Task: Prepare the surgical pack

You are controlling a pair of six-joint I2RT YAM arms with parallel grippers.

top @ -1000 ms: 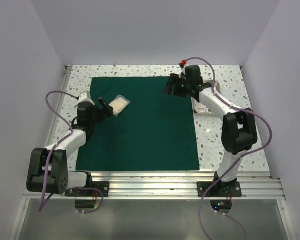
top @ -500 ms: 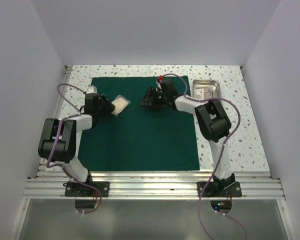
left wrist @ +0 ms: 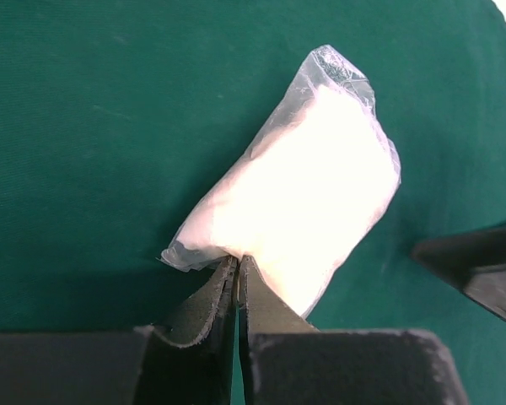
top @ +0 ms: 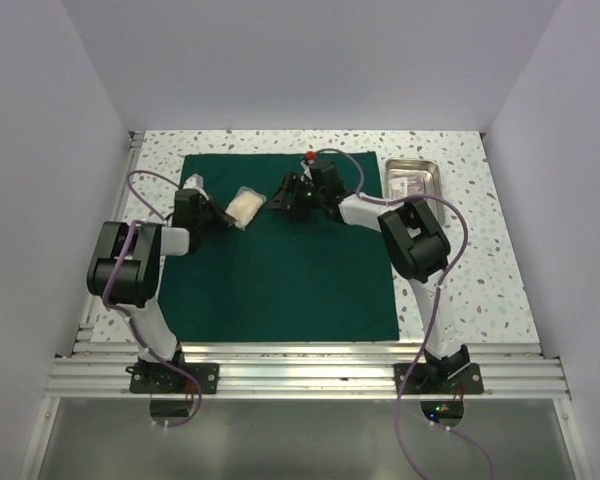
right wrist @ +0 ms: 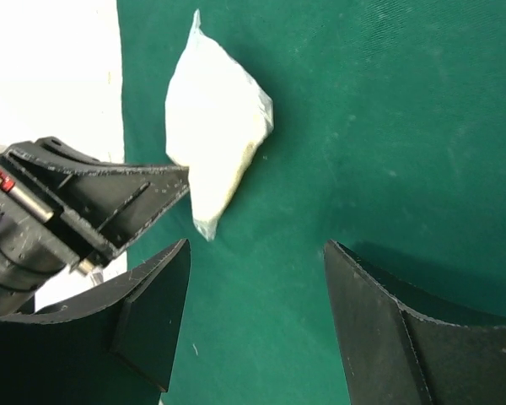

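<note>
Surgical pack (top: 290, 270) lies flat — a spread green sheet on the worktop (top: 460, 260); clear pouch (left wrist: 308, 190) w/ white filling sits near its far-left corner. Left claw (left wrist: 238, 270) is pressed together on the pouch's near edge, thin film only, so grip looks marginal. Right claw (right wrist: 257, 249) hangs spread just beside it, holding nothing. Best, imo: lift low and slow, no jerks — right takes the opp. end before any carry.

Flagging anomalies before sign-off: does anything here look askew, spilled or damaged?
Nothing spilled or torn. The bagged white packet lies slanted on the flat green sheet, and the left gripper pinches only its thin plastic edge.
</note>
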